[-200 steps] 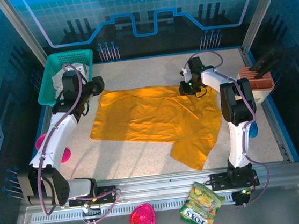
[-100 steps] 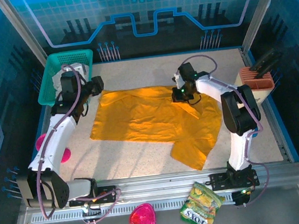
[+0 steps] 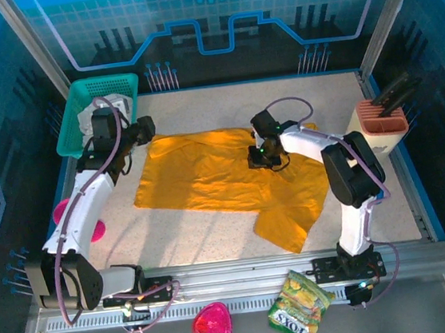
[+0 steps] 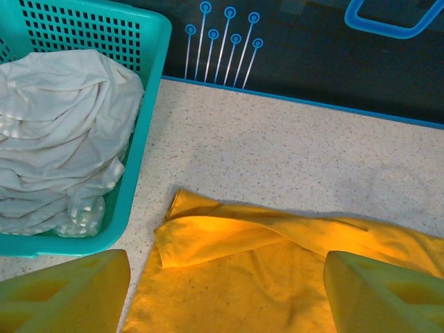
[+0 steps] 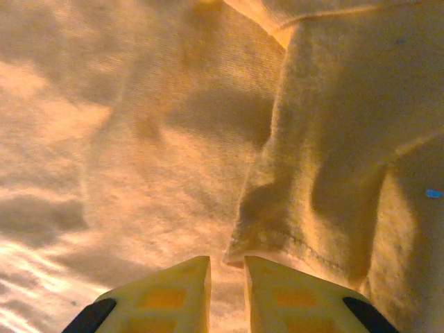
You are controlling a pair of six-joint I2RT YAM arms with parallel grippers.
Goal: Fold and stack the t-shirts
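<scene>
A plain mustard-orange short-sleeved t-shirt of thin soft cloth (image 3: 224, 178) lies spread on the speckled white tabletop (image 3: 200, 109), in the middle between the two arms. Its left part lies mostly flat, while its right part is rumpled and runs down toward the near edge in a narrower flap.

The left tool (image 4: 225, 295) is at the shirt's far left corner, close to a teal plastic mesh basket (image 4: 142, 132) that holds a crumpled white cloth (image 4: 59, 132). Seen from the left wrist, its yellow-green fingers (image 4: 69, 288) stand wide apart at the two lower corners of the view. Nothing is between them. Under the gap lies the shirt's corner, where a thin strip of the edge is turned over on itself. In that view the shirt lies just beside the basket wall and does not touch it.

The right tool (image 5: 227, 267) is low over the shirt's far right part. Its yellow fingers (image 5: 170, 291) stand almost together, with only a narrow slit between them. A doubled flap of the orange cloth, with a stitched hem, ends right at the fingertips. Whether any cloth is pinched in the slit cannot be told. Around it, more of the same cloth lies in soft wrinkles.
</scene>
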